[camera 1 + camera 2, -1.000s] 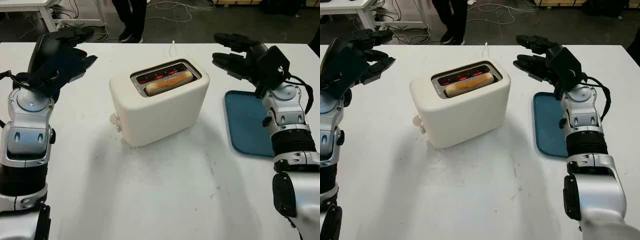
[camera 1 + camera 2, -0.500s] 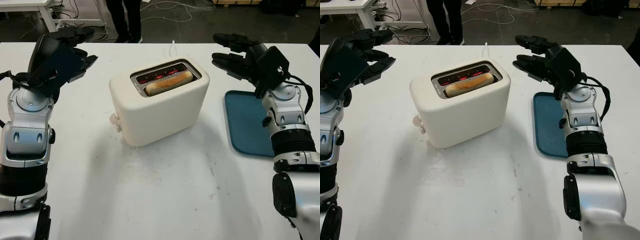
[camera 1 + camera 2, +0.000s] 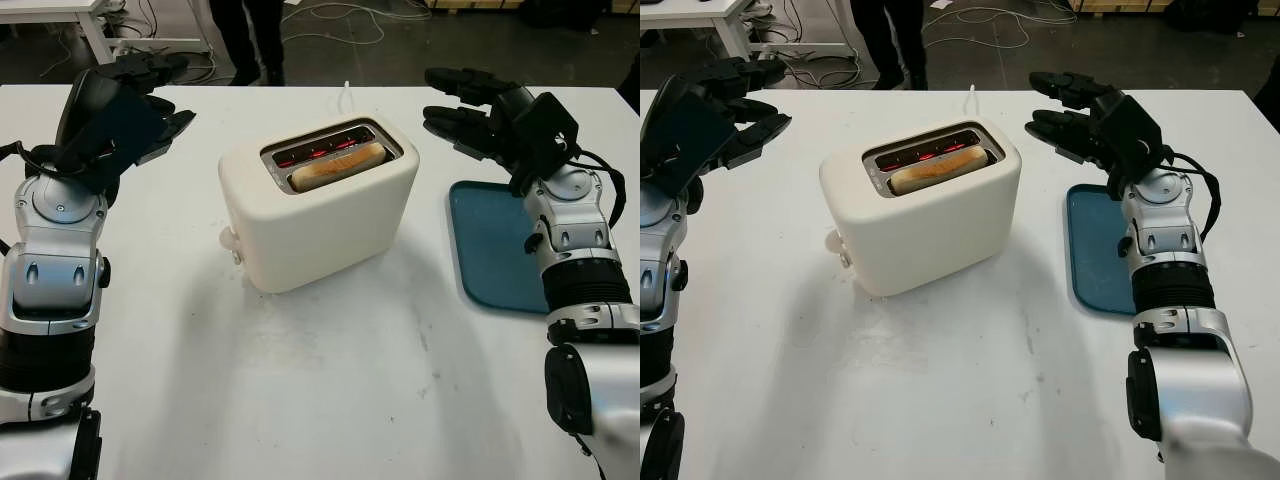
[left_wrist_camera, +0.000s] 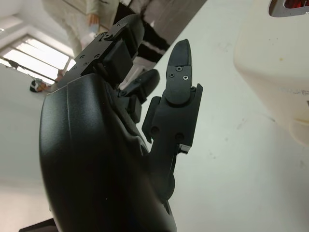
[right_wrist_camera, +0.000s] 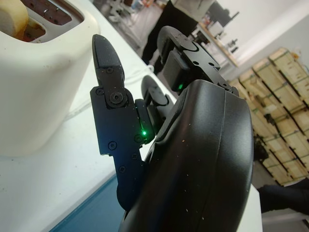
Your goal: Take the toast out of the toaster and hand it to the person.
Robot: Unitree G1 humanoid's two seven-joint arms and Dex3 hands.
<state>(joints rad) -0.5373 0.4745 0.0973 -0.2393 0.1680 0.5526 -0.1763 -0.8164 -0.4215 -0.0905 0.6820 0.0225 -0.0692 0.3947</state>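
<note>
A cream toaster [image 3: 318,205] stands mid-table on the white table [image 3: 330,380], its 2 slots facing up. The toast [image 3: 338,166] sits in the near slot, and the far slot glows red inside. The left hand [image 3: 140,100] is raised well left of the toaster, open and holding nothing. The right hand [image 3: 475,105] is raised to the toaster's right, also open and empty, near the far end of a blue tray [image 3: 495,245]. A person's legs [image 3: 240,35] stand beyond the table's far edge.
</note>
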